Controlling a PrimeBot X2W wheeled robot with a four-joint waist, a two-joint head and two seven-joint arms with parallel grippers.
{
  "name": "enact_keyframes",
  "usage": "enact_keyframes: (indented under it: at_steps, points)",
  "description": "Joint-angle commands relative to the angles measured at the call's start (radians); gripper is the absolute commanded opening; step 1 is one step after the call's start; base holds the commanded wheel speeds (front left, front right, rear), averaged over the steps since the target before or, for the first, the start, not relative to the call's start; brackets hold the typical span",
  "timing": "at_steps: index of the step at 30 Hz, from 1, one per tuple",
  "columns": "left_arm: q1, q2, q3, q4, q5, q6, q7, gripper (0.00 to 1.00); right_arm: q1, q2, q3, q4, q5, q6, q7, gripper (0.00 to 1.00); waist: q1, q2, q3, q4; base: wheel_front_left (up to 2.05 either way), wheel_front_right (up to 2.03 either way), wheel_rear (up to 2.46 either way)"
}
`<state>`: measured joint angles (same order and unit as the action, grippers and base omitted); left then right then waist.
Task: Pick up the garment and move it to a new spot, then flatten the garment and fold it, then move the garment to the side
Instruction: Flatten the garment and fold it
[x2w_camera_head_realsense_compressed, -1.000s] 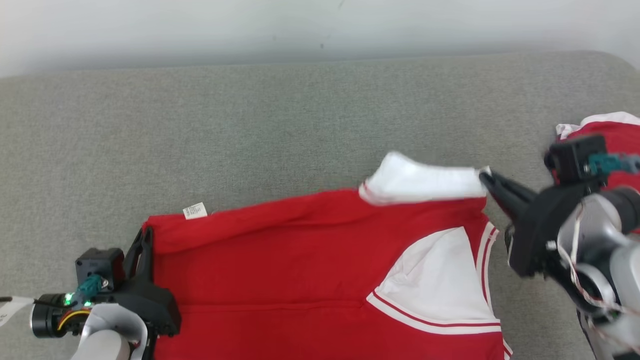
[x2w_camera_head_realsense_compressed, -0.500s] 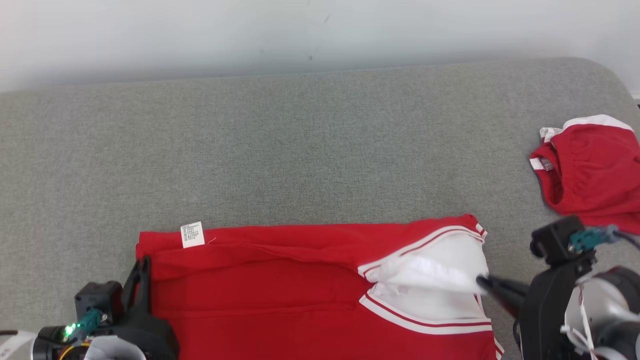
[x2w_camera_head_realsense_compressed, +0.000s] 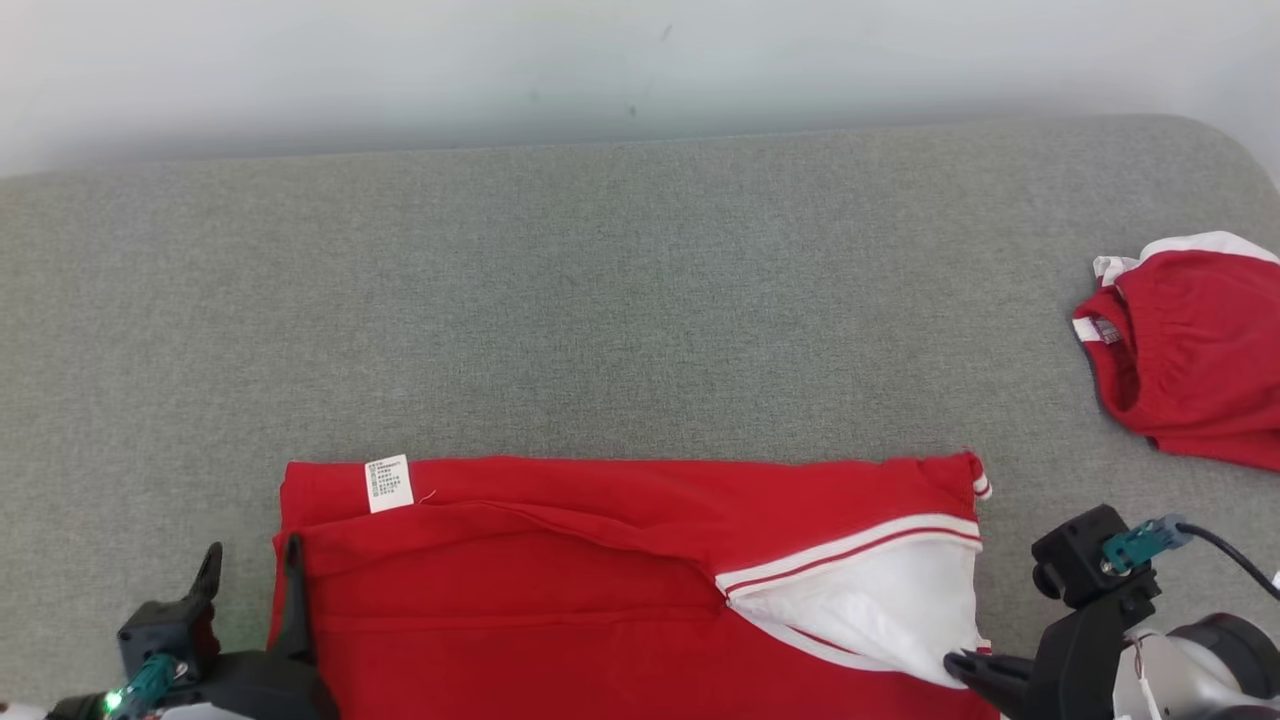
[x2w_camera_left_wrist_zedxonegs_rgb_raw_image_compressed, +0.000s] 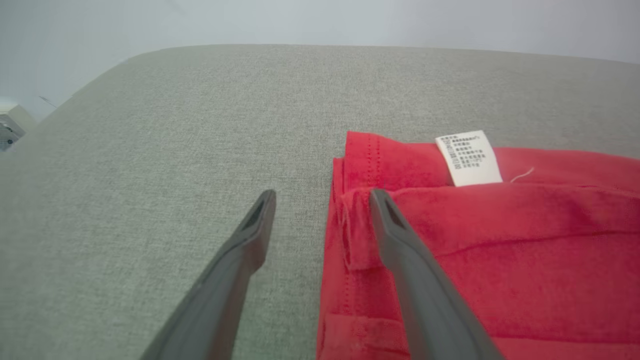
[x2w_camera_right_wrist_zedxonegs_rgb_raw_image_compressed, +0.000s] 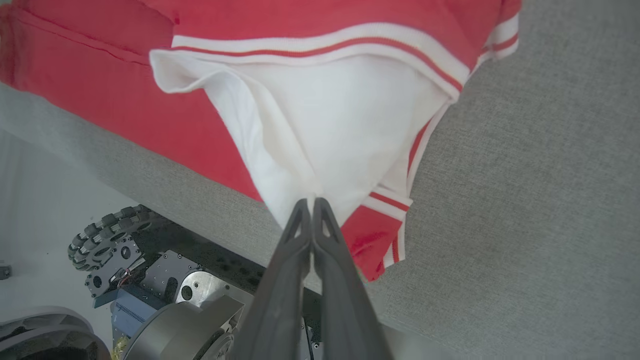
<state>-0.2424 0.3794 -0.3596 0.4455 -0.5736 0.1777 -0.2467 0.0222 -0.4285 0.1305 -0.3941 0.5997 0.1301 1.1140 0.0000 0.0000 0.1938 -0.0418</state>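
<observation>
The garment (x2w_camera_head_realsense_compressed: 600, 560), red with white sleeves and striped trim, lies folded on the grey cushion (x2w_camera_head_realsense_compressed: 600, 300), a white care label (x2w_camera_head_realsense_compressed: 388, 483) near its far left corner. My left gripper (x2w_camera_head_realsense_compressed: 252, 555) stands open at the garment's left edge. In the left wrist view the left gripper (x2w_camera_left_wrist_zedxonegs_rgb_raw_image_compressed: 322, 197) straddles that edge: one finger (x2w_camera_left_wrist_zedxonegs_rgb_raw_image_compressed: 400, 250) lies over the red cloth (x2w_camera_left_wrist_zedxonegs_rgb_raw_image_compressed: 500, 240), the other over bare cushion. My right gripper (x2w_camera_head_realsense_compressed: 955, 662) is shut on the white sleeve (x2w_camera_head_realsense_compressed: 880, 610) at the garment's near right. The right wrist view shows the right gripper (x2w_camera_right_wrist_zedxonegs_rgb_raw_image_compressed: 310, 202) pinching the sleeve's (x2w_camera_right_wrist_zedxonegs_rgb_raw_image_compressed: 325, 125) tip.
A second red piece with white trim (x2w_camera_head_realsense_compressed: 1190, 350) lies bunched at the cushion's right end. A pale wall runs behind the cushion. The cushion's front edge and my wheeled base (x2w_camera_right_wrist_zedxonegs_rgb_raw_image_compressed: 115, 240) appear in the right wrist view.
The far part of the garment has been folded forward. My left gripper has opened and let go of the left corner. The right gripper drew the sleeve nearer. The head camera shifted.
</observation>
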Motion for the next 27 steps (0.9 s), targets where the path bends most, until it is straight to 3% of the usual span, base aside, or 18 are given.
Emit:
enact_keyframes:
  at_steps: [1,7,8,9,17,21,27]
  points:
    - [0.028,-0.006,0.017,-0.012,-0.015,0.012,-0.011,1.0,0.015,0.006,0.006,0.002,0.004,0.0,-0.001,0.0,0.0,0.0,-0.003,0.004,0.0,0.0,0.0]
    - [0.082,-0.019,0.088,-0.109,0.005,0.044,-0.02,1.0,0.049,0.012,0.007,0.013,0.011,0.001,0.009,0.0,0.0,0.0,-0.012,0.011,0.0,0.0,0.0]
    - [0.091,-0.022,0.102,-0.136,0.014,0.049,-0.02,1.0,0.051,0.013,0.004,0.014,0.008,0.001,0.006,0.35,0.0,0.0,-0.013,0.012,0.0,0.0,0.0]
    - [0.105,-0.027,0.116,-0.163,0.02,0.051,-0.019,1.0,0.056,0.017,0.001,0.017,0.006,0.001,0.004,1.0,0.0,0.0,-0.014,0.013,0.0,0.0,0.0]
    - [0.201,-0.076,0.215,-0.386,0.11,0.051,-0.019,1.0,0.082,0.052,-0.04,0.022,-0.015,0.001,-0.02,1.0,0.0,0.0,-0.029,0.021,0.0,0.0,0.0]
    - [0.251,-0.143,0.264,-0.521,0.179,-0.005,-0.019,1.0,0.12,0.112,-0.12,-0.007,-0.038,0.0,-0.078,1.0,0.0,0.0,-0.051,0.035,0.0,0.0,0.0]
    - [0.286,-0.226,0.289,-0.625,0.261,-0.108,-0.019,1.0,0.124,0.269,-0.238,0.038,-0.145,0.0,-0.246,1.0,0.0,0.0,-0.074,0.043,0.0,0.0,0.0]
